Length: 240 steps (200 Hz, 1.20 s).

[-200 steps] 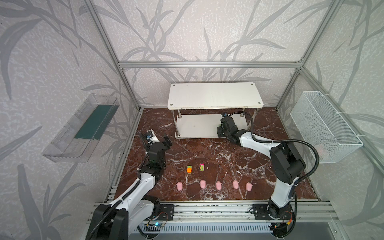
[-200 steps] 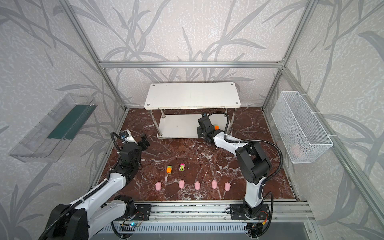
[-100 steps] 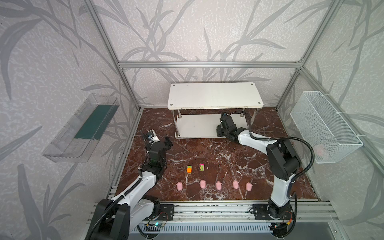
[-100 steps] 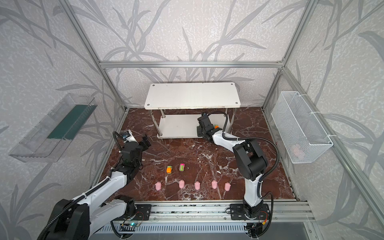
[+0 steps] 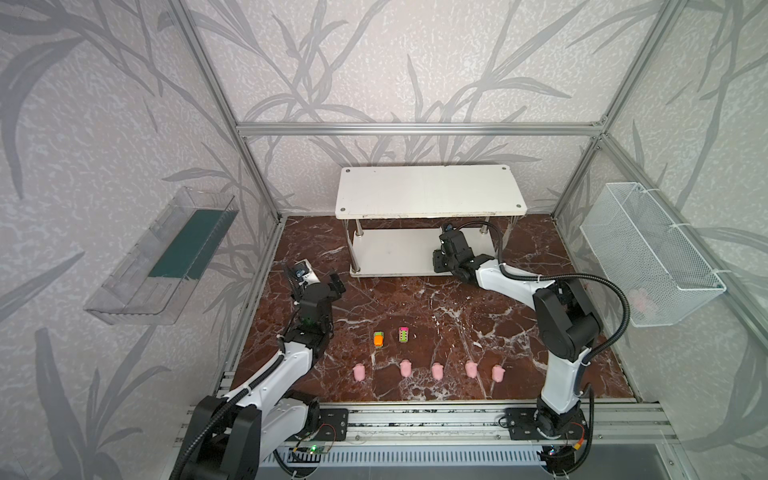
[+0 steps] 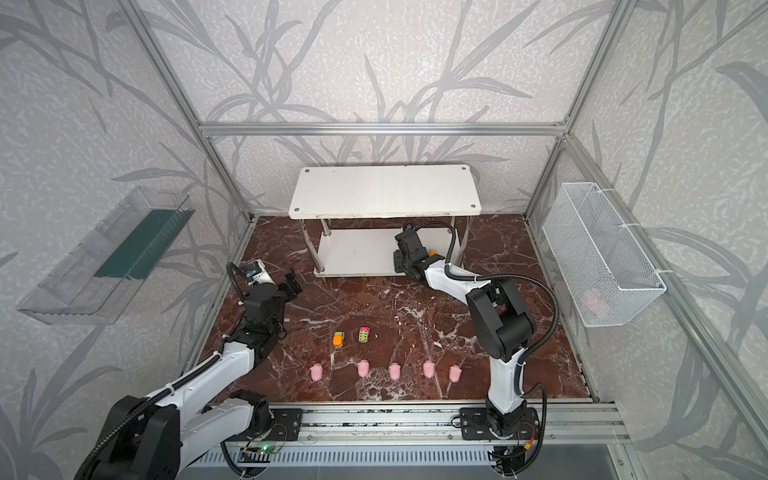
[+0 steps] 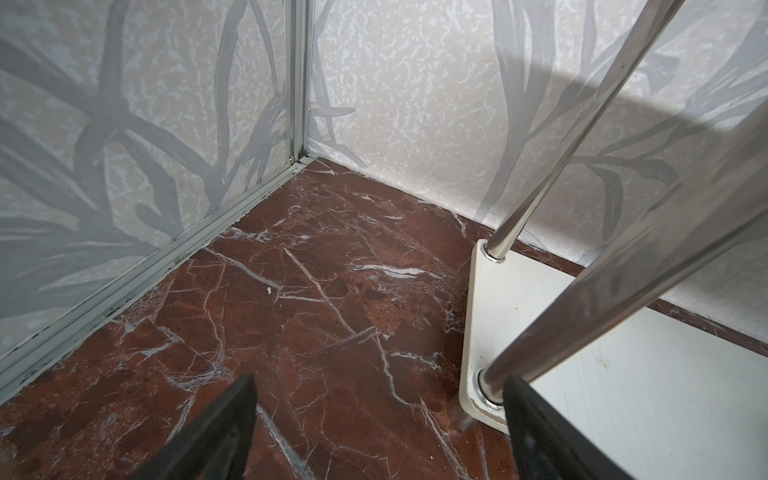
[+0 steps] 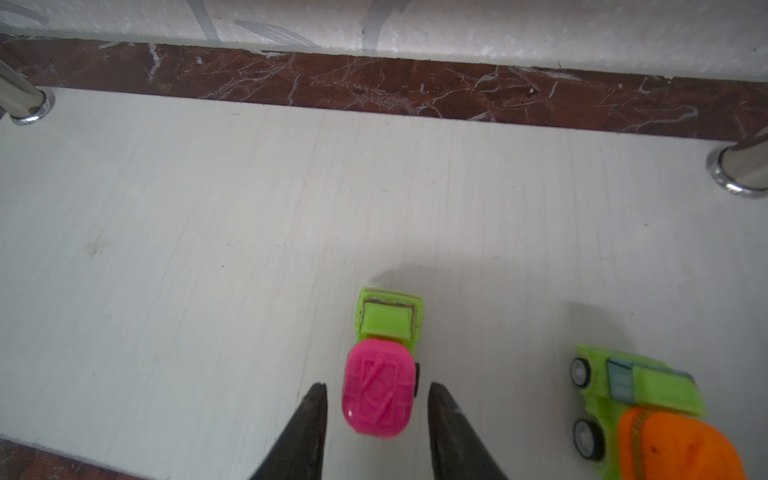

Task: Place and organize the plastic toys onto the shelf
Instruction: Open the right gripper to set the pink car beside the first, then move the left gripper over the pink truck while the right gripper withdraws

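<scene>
The white two-tier shelf (image 5: pixel 428 191) stands at the back. My right gripper (image 8: pixel 377 384) reaches onto its lower tier (image 8: pixel 208 208) and is open. A pink-and-green toy car (image 8: pixel 388 320) rests on the tier between the fingertips, with a gap on each side. An orange-and-green car (image 8: pixel 648 415) sits beside it. On the floor are an orange car (image 5: pixel 378 338), a pink car (image 5: pixel 403 334) and a row of several pink pigs (image 5: pixel 437 370). My left gripper (image 7: pixel 379 379) hangs open and empty by the shelf's front left post (image 7: pixel 582 332).
A clear tray (image 5: pixel 166 262) hangs on the left wall. A white wire basket (image 5: pixel 648 257) on the right wall holds something pink (image 5: pixel 642 301). The shelf's chrome posts (image 7: pixel 519 224) and upper board crowd the lower tier.
My right gripper's jaws have parted, leaving the pink-and-green car standing free on the lower tier. The left arm has barely moved.
</scene>
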Each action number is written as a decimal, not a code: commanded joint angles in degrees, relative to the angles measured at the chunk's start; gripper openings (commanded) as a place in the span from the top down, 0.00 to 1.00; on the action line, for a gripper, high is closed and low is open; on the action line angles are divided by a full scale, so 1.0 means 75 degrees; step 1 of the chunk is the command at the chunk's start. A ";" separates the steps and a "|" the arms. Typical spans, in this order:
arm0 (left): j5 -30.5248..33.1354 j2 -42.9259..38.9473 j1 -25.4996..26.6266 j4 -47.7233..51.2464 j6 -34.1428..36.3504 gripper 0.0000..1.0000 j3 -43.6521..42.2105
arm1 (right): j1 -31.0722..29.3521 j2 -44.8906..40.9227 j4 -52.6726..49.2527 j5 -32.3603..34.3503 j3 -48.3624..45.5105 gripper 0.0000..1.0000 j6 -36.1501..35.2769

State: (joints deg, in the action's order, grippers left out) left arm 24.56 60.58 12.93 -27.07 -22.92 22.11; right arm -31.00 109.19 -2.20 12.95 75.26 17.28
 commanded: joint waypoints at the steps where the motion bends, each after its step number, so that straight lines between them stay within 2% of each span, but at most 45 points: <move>1: 0.0076 0.0009 0.0022 -0.0036 0.0009 0.10 0.0121 | 0.0032 -0.0687 0.0181 -0.0003 -0.0176 0.56 -0.0085; 30: -0.0014 -0.0127 0.0084 0.0220 -0.0161 0.10 0.0190 | 0.0038 -0.1394 0.0465 -0.0104 -0.0684 0.53 -0.0083; 51: 0.0009 -0.0224 0.0400 0.0347 -0.0185 0.10 0.0206 | 0.0028 -0.2102 0.0813 -0.0493 -0.1287 0.51 -0.0043; 90: 0.0501 -0.0258 0.1550 0.1092 -0.0386 0.10 0.0343 | -0.0192 -0.3492 0.1100 -0.0422 -0.2598 0.49 -0.0085; 128: 0.0439 -0.0344 0.2755 0.2630 -0.1321 0.10 0.0665 | -0.0453 -0.5015 0.0929 -0.0099 -0.3928 0.48 -0.0072; 163: 0.0409 -0.0436 0.3814 0.3778 -0.1715 0.12 0.0877 | -0.0573 -0.6212 0.0650 -0.0008 -0.4906 0.48 0.0330; 198: -0.0024 -0.0261 0.4503 0.5487 -0.2231 0.14 0.1543 | -0.0580 -0.6770 0.0447 0.0164 -0.5531 0.48 0.0582; 240: -0.0564 0.0298 0.5404 0.5875 -0.2532 0.16 0.1823 | -0.0592 -0.6859 0.0505 0.0020 -0.5941 0.48 0.0981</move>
State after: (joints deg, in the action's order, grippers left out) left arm 22.39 59.61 50.37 10.90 -38.35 33.98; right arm -35.20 58.54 1.65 13.02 31.94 22.15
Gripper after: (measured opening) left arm 0.848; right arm 0.519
